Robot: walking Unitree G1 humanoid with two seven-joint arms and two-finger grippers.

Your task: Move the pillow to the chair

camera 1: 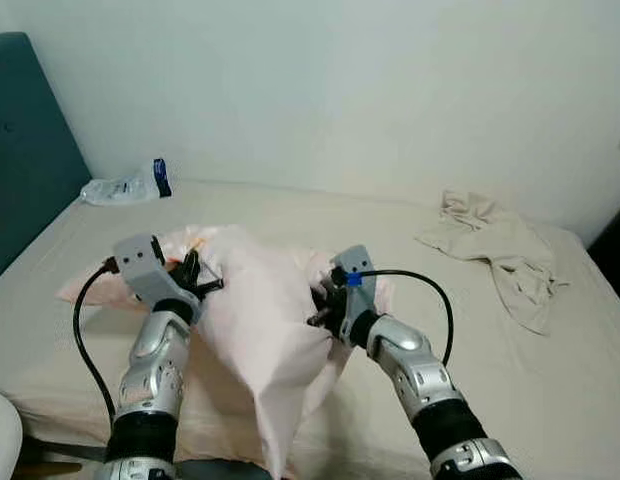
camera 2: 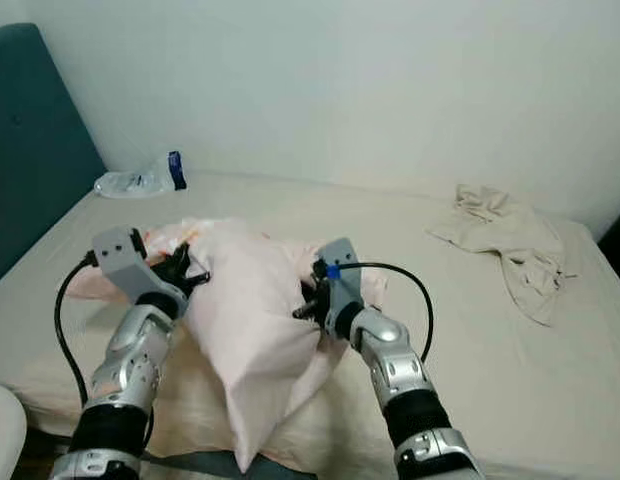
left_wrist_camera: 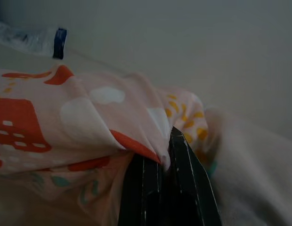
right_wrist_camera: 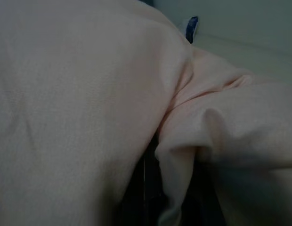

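At the far left we note the teal headboard, standing against the white wall. Just beside it, near the back corner of the bed, lies a clear plastic bag with a blue strip at its end.

Next comes our left gripper. It sits at the left flank of the pillow. In the left wrist view its black fingers are closed together with a fold of the patterned pillowcase pinched between them; the print shows orange, white and yellow shapes on pale pink.

The pillow occupies the middle of the bed, towards the front edge. It is bunched and raised between our two arms, with one corner hanging down over the near edge of the mattress. Its pale plain side faces the head camera.

Our right gripper is pressed into the right flank of the pillow. In the right wrist view the fabric folds over the fingers and covers them, so we cannot tell whether they are closed on the cloth. A black cable loops from the right wrist.

At the far right, well apart from the pillow, a crumpled beige cloth lies on the bed.
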